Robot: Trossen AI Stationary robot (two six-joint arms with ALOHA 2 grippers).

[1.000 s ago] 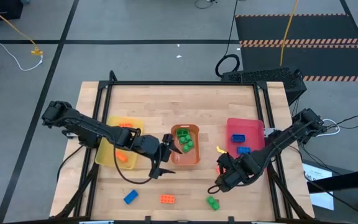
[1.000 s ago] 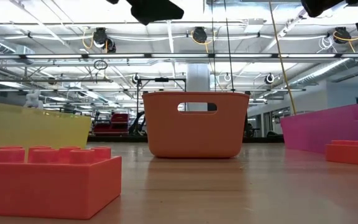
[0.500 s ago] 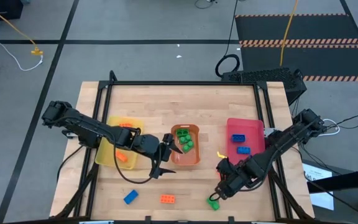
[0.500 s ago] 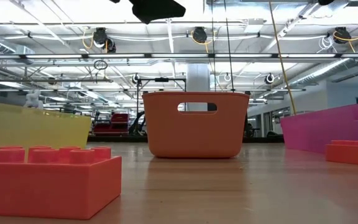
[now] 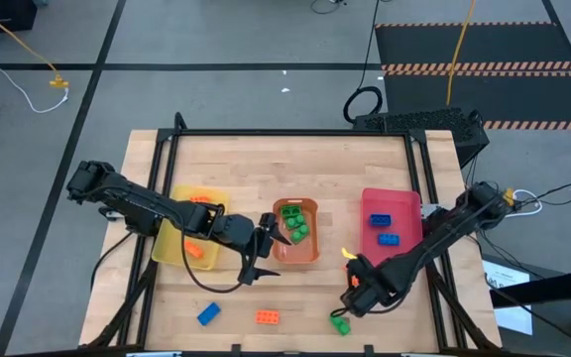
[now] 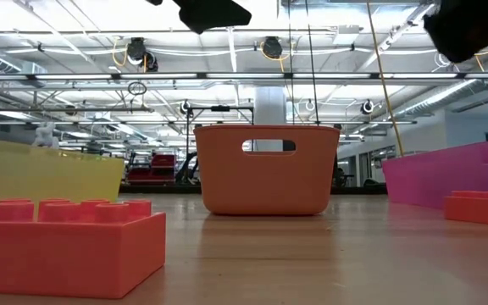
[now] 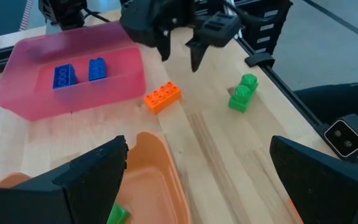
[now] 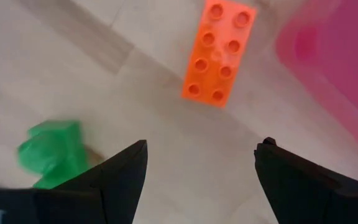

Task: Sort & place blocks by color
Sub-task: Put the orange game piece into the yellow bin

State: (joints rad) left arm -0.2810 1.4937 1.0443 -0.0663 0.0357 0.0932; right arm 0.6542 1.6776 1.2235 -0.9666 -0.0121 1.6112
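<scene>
Low and right of centre in the high view, the right gripper (image 5: 350,297) is hanging with its fingers spread apart and nothing between them, just above the green block (image 5: 339,322) lying near the table's bottom edge. Its wrist view is showing that green block (image 8: 51,152) off to one side of the open fingers, with an orange block (image 8: 219,53) ahead, near the pink tray (image 8: 334,68). That offset is the risk, as I judge it: coming down as aimed, one finger could be landing on the block and knocking it away toward the edge.

Farther out, the pink tray (image 5: 367,236) is holding two blue blocks (image 5: 383,228). Toward the middle, the left gripper (image 5: 265,245) is waiting open beside the orange tray (image 5: 307,254), which is holding green blocks (image 5: 294,224). At lower left, a blue block (image 5: 207,313) and an orange block (image 5: 268,316) are lying loose; the yellow tray (image 5: 170,248) is sitting beyond.
</scene>
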